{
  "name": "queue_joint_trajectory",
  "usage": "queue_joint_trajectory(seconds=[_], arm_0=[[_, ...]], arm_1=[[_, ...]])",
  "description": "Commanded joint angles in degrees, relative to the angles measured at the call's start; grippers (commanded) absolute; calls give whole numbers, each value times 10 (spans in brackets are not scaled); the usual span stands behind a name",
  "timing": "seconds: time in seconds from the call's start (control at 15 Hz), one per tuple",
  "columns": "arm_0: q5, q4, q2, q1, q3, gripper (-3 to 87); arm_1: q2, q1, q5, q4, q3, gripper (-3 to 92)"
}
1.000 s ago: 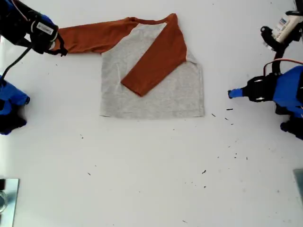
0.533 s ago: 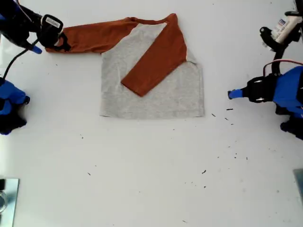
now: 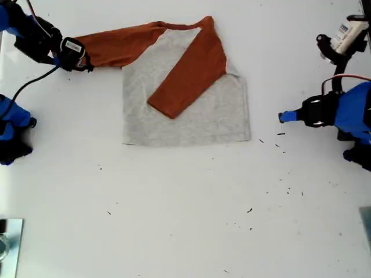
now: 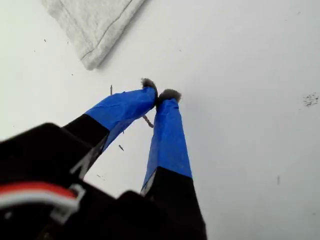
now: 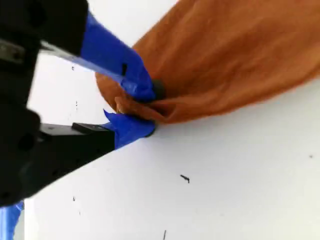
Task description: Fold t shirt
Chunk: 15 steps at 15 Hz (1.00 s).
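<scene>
Pinching t shirt (image 3: 185,104) sleeve cuff: my second gripper (image 5: 150,112). My first gripper (image 4: 161,94) clenched, empty, over tabletop (image 3: 185,220).

A robotics lab or test bench is being suggested rather than a home. A plain white table (image 3: 174,220), bare of any household things, is being viewed from overhead in the exterior view. Two small arms with blue-taped parts and exposed wiring are being shown at that view's left and right edges. Dark specks (image 3: 272,191) are being seen scattered across the surface. Nothing of the room beyond is being shown.
</scene>
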Motion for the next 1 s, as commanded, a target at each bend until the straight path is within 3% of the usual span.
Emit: queue_joint_trajectory(seconds=[0.0,0.13,0.27,0.4,0.47,0.53,0.6,0.67,0.73,0.93], arm_0=[[4,18,118,25,-10,-2],[-18,69,205,95,-73,-2],[-76,96,201,226,-176,-2],[-128,99,82,378,-327,-2],[-120,106,-26,451,-461,7],[-91,166,-188,519,-697,114],[-52,192,-308,571,-909,290],[13,110,-279,598,-875,372],[59,102,-244,607,-874,416],[83,125,-60,571,-706,177]], arm_1=[[9,-4,-11,1,33,35],[9,-2,-9,1,33,35],[9,-2,-9,1,33,35],[9,-2,-6,1,34,35],[9,-3,-4,1,34,35],[9,-4,-2,1,34,35],[9,-5,0,1,34,35],[9,-6,1,1,34,35],[9,-10,4,1,34,35],[9,-5,3,1,34,35]])
